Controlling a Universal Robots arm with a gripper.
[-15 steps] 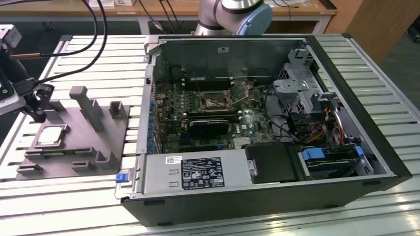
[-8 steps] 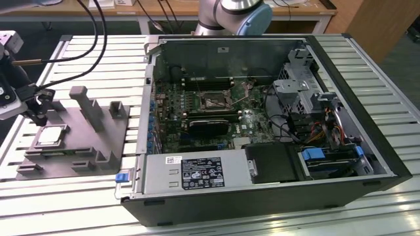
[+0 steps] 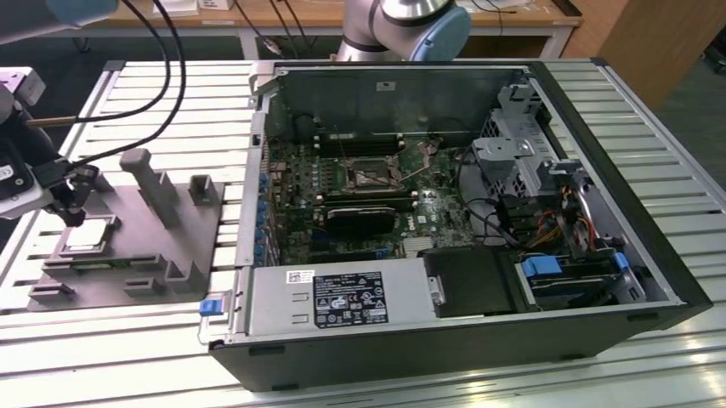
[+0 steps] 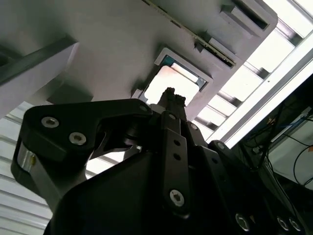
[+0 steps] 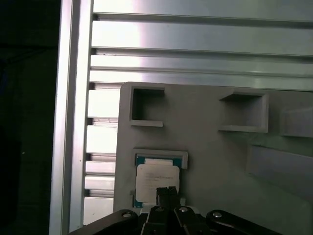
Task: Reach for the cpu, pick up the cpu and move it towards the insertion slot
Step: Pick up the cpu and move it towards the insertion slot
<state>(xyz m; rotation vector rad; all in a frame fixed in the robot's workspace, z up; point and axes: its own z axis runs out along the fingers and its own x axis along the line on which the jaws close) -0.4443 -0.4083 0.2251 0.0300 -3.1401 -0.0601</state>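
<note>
Gripper (image 3: 75,215) hangs near the worktop (image 3: 669,178) edge at the exterior view's left, jaws drawn together, nothing held. Tips sit directly over cpu (image 3: 88,236), which lies in its recess on grey plate (image 3: 131,245); contact unclear. Slot (image 3: 369,177) lies well apart, inside open case (image 3: 454,357) toward the exterior view's right.

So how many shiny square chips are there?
1. The cpu lies in a recess of the grey fixture plate at the exterior view's left, just under the gripper. More may be hidden inside the computer case.
</note>
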